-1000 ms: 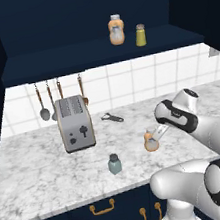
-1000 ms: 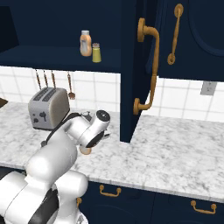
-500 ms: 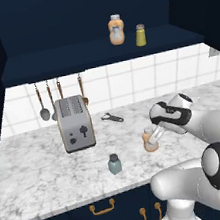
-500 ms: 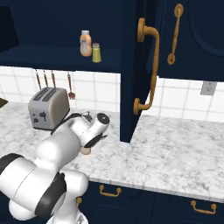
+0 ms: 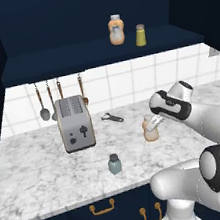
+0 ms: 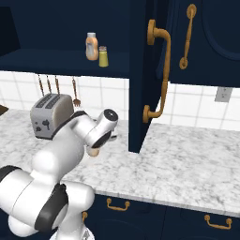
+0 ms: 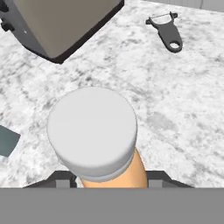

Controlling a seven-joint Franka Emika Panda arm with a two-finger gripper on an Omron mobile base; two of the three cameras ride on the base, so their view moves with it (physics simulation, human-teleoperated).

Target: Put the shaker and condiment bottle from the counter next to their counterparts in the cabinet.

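Now fingers (image 7: 109, 181) clamped on round orange white-capped condiment bottle (image 7: 98, 135), veined marble counter (image 7: 175, 113).

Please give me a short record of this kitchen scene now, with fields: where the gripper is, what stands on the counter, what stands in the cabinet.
gripper: around the orange bottle just above the counter, just below its white cap
counter: toaster, small teal-grey shaker, dark peeler
cabinet shelf: second orange bottle beside yellow-green shaker
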